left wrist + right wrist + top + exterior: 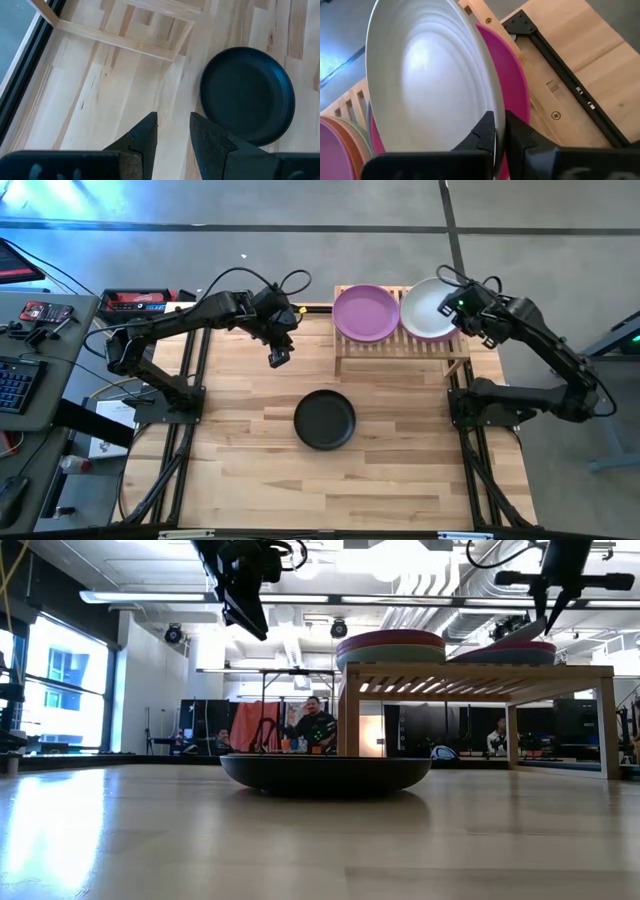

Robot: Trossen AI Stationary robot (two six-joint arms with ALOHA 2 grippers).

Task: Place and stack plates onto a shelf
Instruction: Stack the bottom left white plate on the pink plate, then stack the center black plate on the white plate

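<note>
The off-white plate (430, 308) is in my right gripper (499, 131) over the right half of the bamboo shelf (476, 671), above a magenta plate (512, 85). On the shelf's left half a stack stands with a pinkish-purple plate (365, 312) on top; the right wrist view shows orange and green rims (351, 142) below it. The black plate (324, 419) rests bottom-down on the table's middle. My left gripper (172, 127) hovers open and high over the table, left of and beyond the black plate (247, 95). My right gripper pinches the off-white plate's rim (492, 107) on the side toward the table's right edge, one finger on the plate's upper face and one beneath. The fingers come slanting from the right. The plate is tilted, its held side raised (522, 632) over the magenta plate.
The shelf stands at the table's far edge on legs (348, 725), with open space under it. Bare wooden tabletop (240, 440) lies around the black plate. People sit in the room beyond the table (315, 725). A desk with tools (40, 320) is left of the table.
</note>
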